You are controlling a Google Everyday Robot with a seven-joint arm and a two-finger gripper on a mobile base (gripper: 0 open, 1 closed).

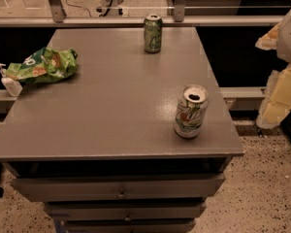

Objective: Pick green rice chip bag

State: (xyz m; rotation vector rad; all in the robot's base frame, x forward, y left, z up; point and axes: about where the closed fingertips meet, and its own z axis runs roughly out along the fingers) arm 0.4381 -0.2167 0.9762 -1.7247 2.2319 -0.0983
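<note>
Far left: small white pump bottle (pixel 8 84), hard plastic, standing just off the tabletop's left edge, close to the bag's left end; whether they touch cannot be told. A sweep overshooting the bag could knock it over. Green rice chip bag (pixel 41 66): lies flat at the left edge of the grey tabletop (pixel 111 106), left end apparently overhanging. Crumpled glossy foil, white lettering, orange-tan chip pictures, irregular folds. Likely risks: slick foil slipping from a shallow pinch, a push from the right sliding it off the edge, hard closing crushing the contents. The tabletop is smooth, matt and flat, so it offers little friction. Centre back: green soda can (pixel 153 33), upright metal cylinder, well apart from the bag; similar colour, so possible mis-targeting. Right front: white-and-green soda can (pixel 190 111), upright, top opened; it sits between arm and bag and could tip and spill if clipped. Far right: gripper (pixel 280 98), pale cream shapes off the table's right side, well apart from the bag; it is open.
</note>
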